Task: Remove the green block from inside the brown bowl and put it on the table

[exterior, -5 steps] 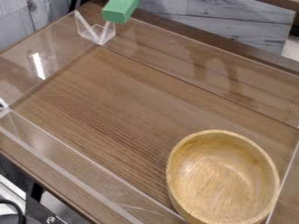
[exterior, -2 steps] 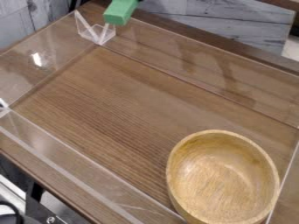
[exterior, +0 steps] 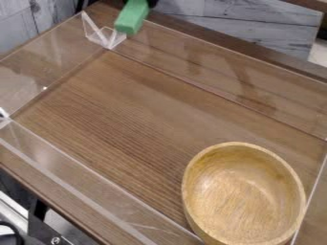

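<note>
At the far left, the clear plastic wall (exterior: 52, 57) of the table (exterior: 141, 115) catches the light, and its corner stands just beside where I am working. Up at the top edge, left of centre, the green block (exterior: 130, 16) hangs over that far corner. A second ago it sat higher and flatter against the frame's edge; now it shows lower and more on end, tilted, its long side running down toward the wood. My gripper itself is almost wholly out of the picture; only a dark scrap shows above the block, so I cannot see my jaws. Since the block hangs in the air at a tilt rather than lying on anything, I judge that I am grasping it, though I cannot tell that from the fingers themselves.

Moving right, the middle of the table is bare wood grain, nothing on it.

At the lower right sits the brown bowl (exterior: 205, 215), well apart from the block, and its hollow is empty. So the first half of the job is done: the block is out of the bowl. The drop in the block's position suggests the lowering toward the table is under way. What remains, as I read it, is to bring it down onto the wood near that corner, clear of the plastic wall, and let go.
</note>
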You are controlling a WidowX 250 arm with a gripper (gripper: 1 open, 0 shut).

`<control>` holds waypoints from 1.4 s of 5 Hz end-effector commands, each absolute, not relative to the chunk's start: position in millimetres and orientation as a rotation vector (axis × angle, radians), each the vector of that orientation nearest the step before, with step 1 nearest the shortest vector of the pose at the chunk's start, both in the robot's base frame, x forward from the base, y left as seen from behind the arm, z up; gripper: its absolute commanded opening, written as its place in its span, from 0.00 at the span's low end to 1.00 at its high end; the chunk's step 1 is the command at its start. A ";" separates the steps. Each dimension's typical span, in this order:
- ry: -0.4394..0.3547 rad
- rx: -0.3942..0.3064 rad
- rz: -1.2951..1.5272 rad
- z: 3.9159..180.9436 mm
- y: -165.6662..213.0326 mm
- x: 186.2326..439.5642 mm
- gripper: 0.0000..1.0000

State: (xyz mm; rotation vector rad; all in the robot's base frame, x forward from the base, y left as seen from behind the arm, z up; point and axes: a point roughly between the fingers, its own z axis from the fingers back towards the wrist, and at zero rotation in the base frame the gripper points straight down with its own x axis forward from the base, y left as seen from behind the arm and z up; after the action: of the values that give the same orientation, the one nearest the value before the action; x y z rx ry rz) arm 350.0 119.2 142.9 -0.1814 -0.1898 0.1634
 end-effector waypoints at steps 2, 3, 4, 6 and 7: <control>-0.274 -0.177 0.049 118.7 110.2 360.5 0.00; -0.287 -0.182 -0.009 102.0 100.3 361.0 0.00; -0.291 -0.186 -0.048 93.9 89.5 359.2 0.00; -0.292 -0.193 -0.146 81.0 58.5 352.7 0.00; -0.273 -0.195 -0.155 77.5 53.5 349.1 0.00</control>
State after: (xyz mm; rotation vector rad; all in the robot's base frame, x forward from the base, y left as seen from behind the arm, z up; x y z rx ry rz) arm 341.2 52.7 52.1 -0.2235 -0.1987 -0.1366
